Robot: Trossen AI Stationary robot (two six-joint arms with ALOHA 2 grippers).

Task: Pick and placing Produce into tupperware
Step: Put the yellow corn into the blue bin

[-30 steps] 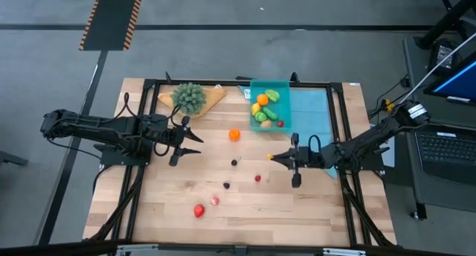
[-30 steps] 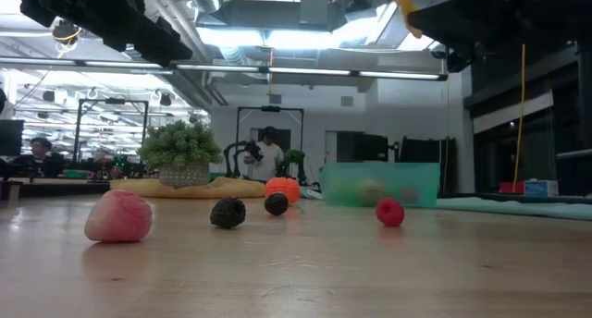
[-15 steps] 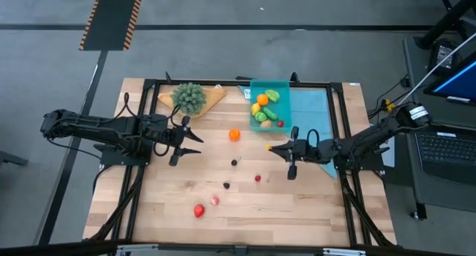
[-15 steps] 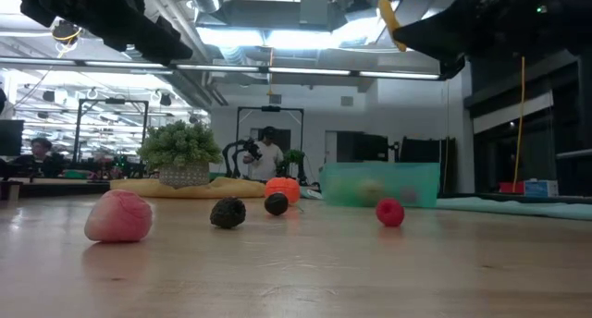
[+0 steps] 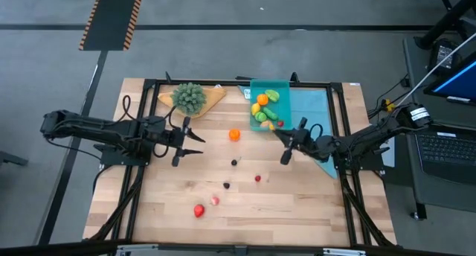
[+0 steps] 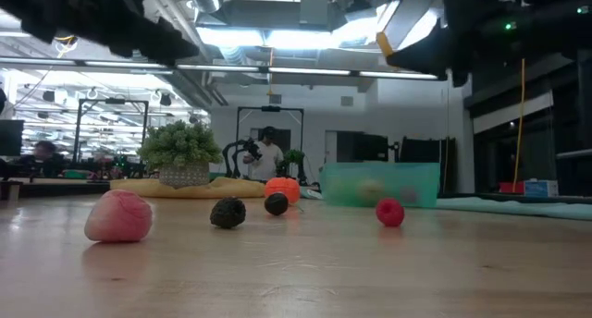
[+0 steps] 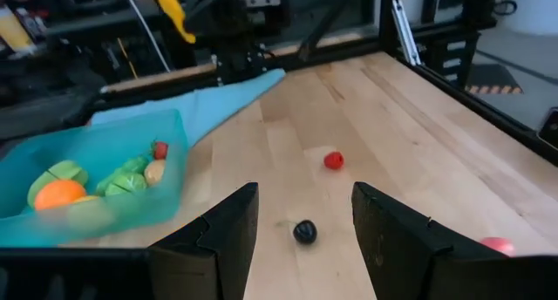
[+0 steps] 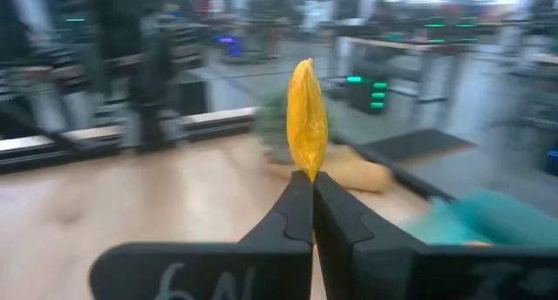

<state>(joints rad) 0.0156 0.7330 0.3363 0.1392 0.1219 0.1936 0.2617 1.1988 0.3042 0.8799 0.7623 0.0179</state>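
Note:
The teal tupperware (image 5: 280,85) stands at the table's far middle with orange, green and red produce inside; it also shows in the left wrist view (image 7: 96,191) and the low view (image 6: 381,184). Loose produce lies on the wood: an orange piece (image 5: 234,135), a dark one (image 5: 234,163), a red one (image 5: 257,178), another dark one (image 5: 227,185), a pink one (image 5: 214,201) and a red one (image 5: 198,210). My right gripper (image 5: 277,132) is raised just near of the tupperware, shut on a yellow piece (image 8: 307,117). My left gripper (image 5: 195,139) hovers open left of the orange piece. My right gripper pinches the lower end (image 8: 307,171) of the long yellow piece between its two fingertips (image 8: 295,204). The piece stands out past the fingertips, in line with them. It is lifted clear of the table, high above the wood in the low view (image 6: 384,42).
A bushy green plant on a tan board (image 5: 190,97) sits at the far left. A light-blue cloth (image 5: 309,111) lies right of the tupperware. Black frame rails (image 5: 141,174) run along the table's sides. A laptop (image 5: 446,148) is off the right edge.
My right gripper has carried the yellow piece toward the table's far edge, closer to the tupperware, and has turned so its fingers point more toward the box. It has stayed shut on the piece. The produce on the table has not moved.

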